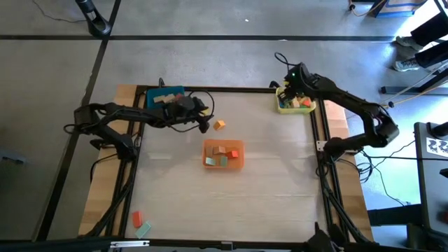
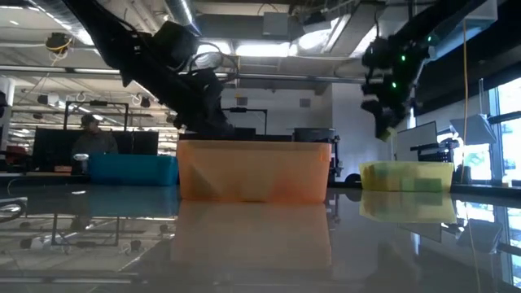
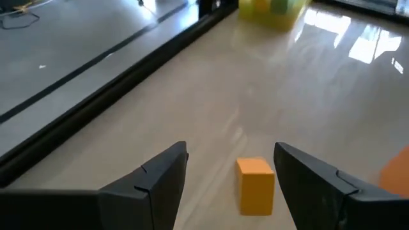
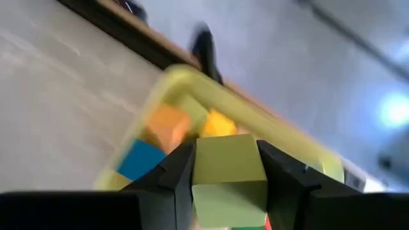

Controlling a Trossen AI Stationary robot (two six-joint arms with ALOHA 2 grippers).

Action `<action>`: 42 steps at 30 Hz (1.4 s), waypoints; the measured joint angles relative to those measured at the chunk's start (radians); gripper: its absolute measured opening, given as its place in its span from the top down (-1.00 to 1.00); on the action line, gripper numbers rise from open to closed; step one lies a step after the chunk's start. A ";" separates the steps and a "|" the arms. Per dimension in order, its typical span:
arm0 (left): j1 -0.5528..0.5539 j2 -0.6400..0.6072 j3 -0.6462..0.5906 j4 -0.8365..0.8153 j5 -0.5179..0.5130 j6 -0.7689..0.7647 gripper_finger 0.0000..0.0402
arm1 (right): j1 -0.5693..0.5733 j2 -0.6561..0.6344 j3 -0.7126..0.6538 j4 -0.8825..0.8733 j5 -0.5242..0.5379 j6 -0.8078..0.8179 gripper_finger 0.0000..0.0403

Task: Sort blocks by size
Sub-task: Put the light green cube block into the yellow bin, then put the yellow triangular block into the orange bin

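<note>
Looking down from above, the left pincer [image 1: 205, 120] hovers beside a loose orange block [image 1: 219, 124] on the table [image 1: 266, 182], while the right pincer [image 1: 292, 85] hangs over the yellow tray [image 1: 283, 108]; the left wrist view shows fingers apart straddling that block, so lower squarely before closing; the right wrist view shows a green block [image 4: 227, 169] clamped above the tray, so release it low
</note>
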 joint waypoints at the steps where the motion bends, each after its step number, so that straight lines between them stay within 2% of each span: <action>1: -0.002 0.004 0.012 -0.021 0.000 0.012 -0.10 | -0.020 0.015 0.000 -0.020 -0.002 0.011 0.29; 9: -0.009 0.083 0.112 -0.116 0.024 0.056 -0.10 | -0.092 0.113 0.000 -0.034 -0.026 0.040 0.23; 19: -0.009 0.214 0.221 -0.160 0.043 0.068 -0.36 | -0.096 0.140 0.000 -0.045 -0.018 0.035 -0.31; 24: -0.011 0.291 0.241 -0.179 0.047 0.019 -0.36 | -0.095 0.140 0.000 -0.049 -0.018 0.027 -0.48; 42: -0.015 0.388 0.244 -0.156 0.094 0.020 -0.32 | -0.095 0.139 0.000 -0.041 -0.018 0.005 -0.51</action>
